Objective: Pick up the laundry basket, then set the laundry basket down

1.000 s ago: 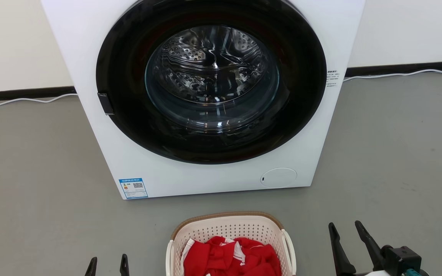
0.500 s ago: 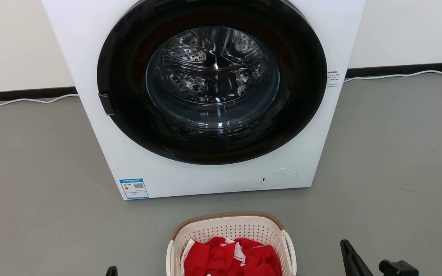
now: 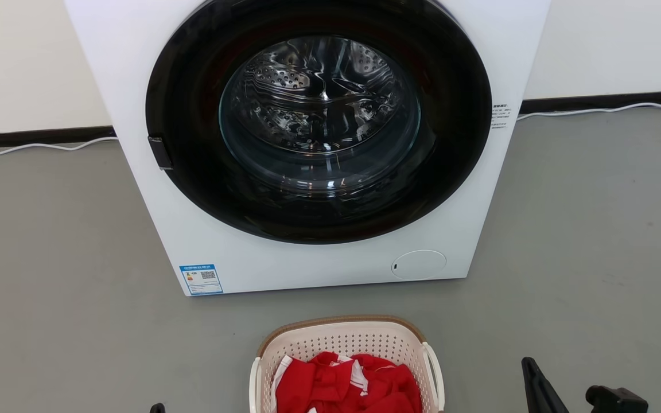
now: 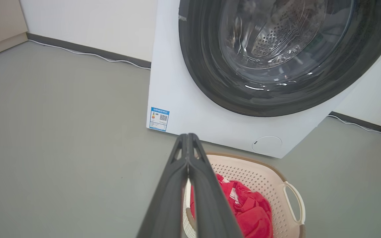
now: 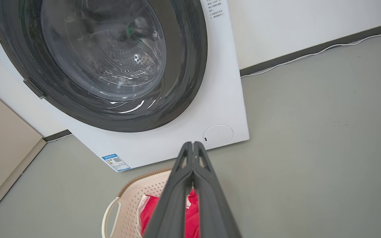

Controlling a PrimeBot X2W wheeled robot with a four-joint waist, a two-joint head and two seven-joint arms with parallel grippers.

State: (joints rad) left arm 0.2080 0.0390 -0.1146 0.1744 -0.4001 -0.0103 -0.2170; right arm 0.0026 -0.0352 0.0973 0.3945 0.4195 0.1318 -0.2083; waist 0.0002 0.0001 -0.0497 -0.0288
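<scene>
The cream laundry basket (image 3: 343,343) with its brown rim stands on the grey floor just in front of the washing machine, holding red and white clothing (image 3: 348,387). My left gripper (image 4: 188,137) is shut on nothing, its fingertips meeting above the basket's (image 4: 255,173) left side; only its tip (image 3: 157,408) peeks up left of the basket. My right gripper (image 5: 193,144) is also shut and empty, to the right of the basket (image 5: 132,195), apart from its white loop handle (image 3: 435,367). One dark finger (image 3: 540,387) of it rises at the lower right.
A white front-loading washing machine (image 3: 319,264) with a closed dark round door (image 3: 319,120) stands close behind the basket. White cables (image 3: 600,109) run along the dark skirting at the wall. Grey floor (image 3: 583,241) lies on both sides.
Both grippers have sunk toward the bottom edge of the head view. Their fingers stood apart a second ago and are together now. The basket has not moved.
</scene>
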